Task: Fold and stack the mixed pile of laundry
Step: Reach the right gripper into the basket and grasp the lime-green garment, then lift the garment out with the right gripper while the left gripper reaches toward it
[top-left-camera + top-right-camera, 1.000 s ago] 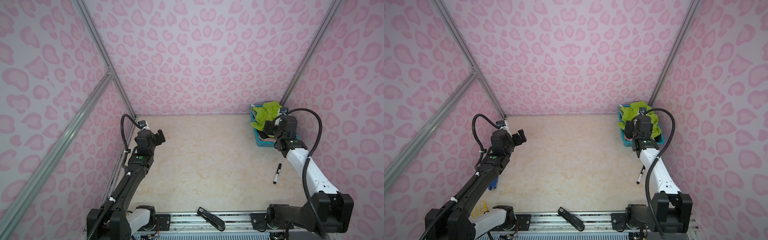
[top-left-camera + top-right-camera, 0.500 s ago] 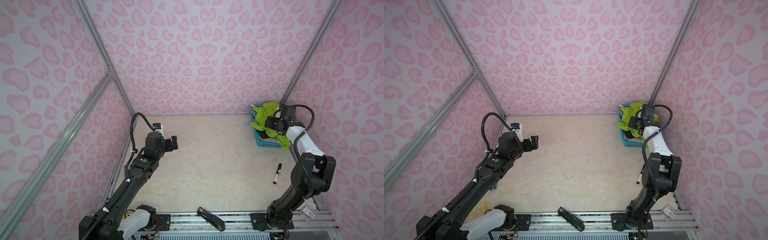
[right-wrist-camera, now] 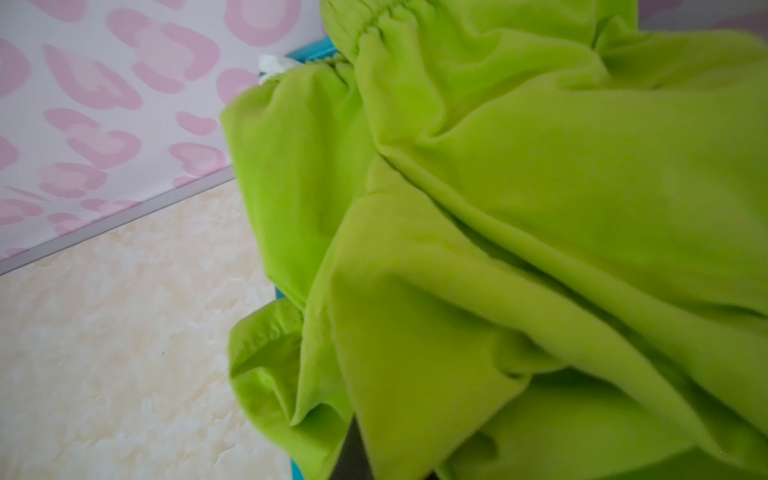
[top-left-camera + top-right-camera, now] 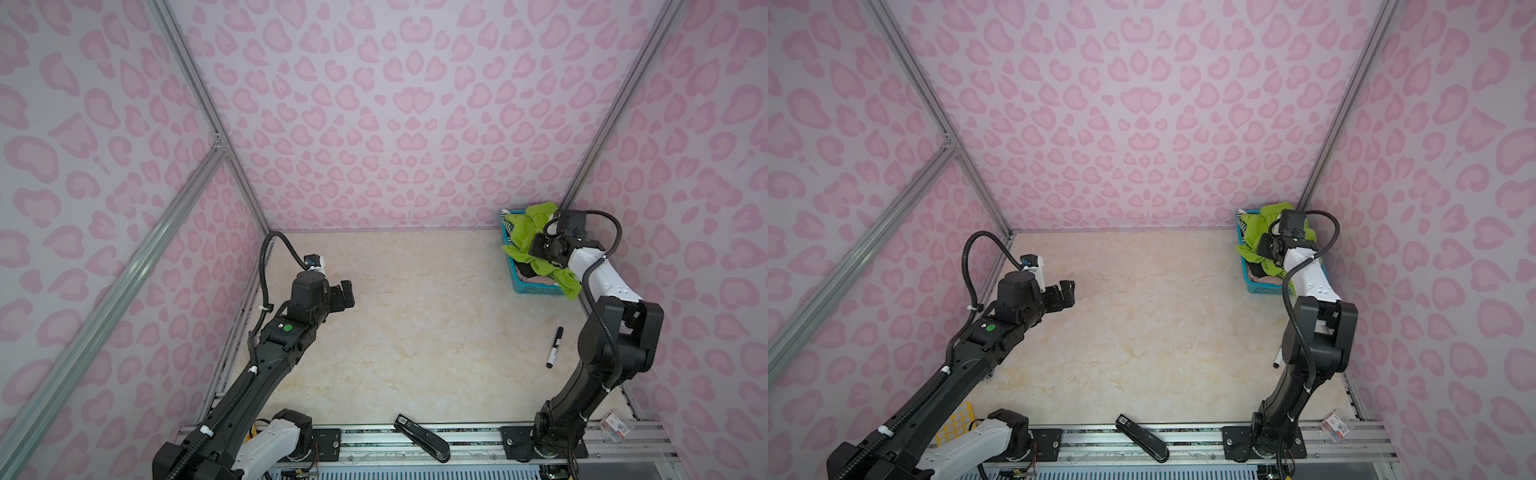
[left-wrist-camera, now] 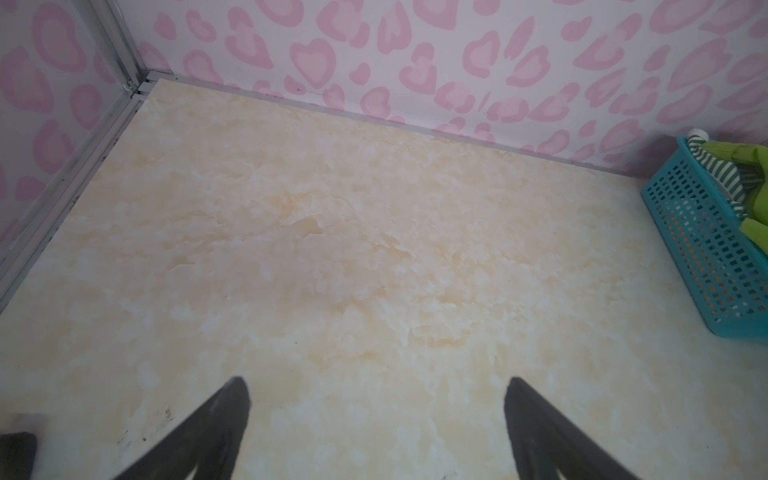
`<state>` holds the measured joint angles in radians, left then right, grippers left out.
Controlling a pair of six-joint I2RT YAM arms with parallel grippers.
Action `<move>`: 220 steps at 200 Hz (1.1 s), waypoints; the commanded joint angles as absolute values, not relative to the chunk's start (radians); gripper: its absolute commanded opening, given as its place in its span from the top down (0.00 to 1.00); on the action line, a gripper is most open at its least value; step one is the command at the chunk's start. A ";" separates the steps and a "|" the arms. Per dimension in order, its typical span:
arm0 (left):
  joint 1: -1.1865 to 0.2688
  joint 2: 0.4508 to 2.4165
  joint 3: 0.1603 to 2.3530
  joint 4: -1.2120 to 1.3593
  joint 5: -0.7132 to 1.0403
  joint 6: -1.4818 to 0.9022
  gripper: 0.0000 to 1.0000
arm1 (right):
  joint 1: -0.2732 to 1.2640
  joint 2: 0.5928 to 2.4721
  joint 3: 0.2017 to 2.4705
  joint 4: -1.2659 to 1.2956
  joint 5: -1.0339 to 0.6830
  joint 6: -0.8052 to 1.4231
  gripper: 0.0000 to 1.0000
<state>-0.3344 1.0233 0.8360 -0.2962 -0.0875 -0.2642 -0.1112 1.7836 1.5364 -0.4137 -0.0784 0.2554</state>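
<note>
The right pincer [image 4: 535,250] is clenched on the green shorts [image 3: 498,208] in the blue basket [image 5: 698,249]. The left pincer [image 5: 376,384] stands wide apart above the worktop [image 5: 332,249].

Pink heart-print walls [image 4: 395,104], beige marbled floor [image 4: 415,332], probably aluminium corner posts [image 4: 201,104].

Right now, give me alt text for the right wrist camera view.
Crumpled lime-green shorts with a gathered elastic waistband fill most of the frame, spilling over the edge of a teal basket. A dark sliver of the right claw pokes out beneath the cloth; beige marbled table and pink-patterned wall lie beyond.
</note>
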 commanded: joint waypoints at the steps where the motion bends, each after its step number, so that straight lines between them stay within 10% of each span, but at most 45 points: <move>1: -0.335 1.023 0.836 -0.312 -0.126 -0.290 0.03 | -0.080 1.709 1.540 -0.434 -0.085 0.216 0.97; 108: -0.333 1.021 0.907 -0.371 -0.117 -0.312 0.05 | 0.382 1.591 2.037 -0.775 -0.224 0.035 1.00; 167: -0.333 0.929 0.905 -0.422 -0.074 -0.291 0.08 | 0.595 1.777 1.875 -0.681 -0.290 0.127 1.00; 220: -0.334 0.923 0.849 -0.416 0.022 -0.292 0.11 | 0.644 1.908 1.767 -0.729 -0.225 0.182 0.51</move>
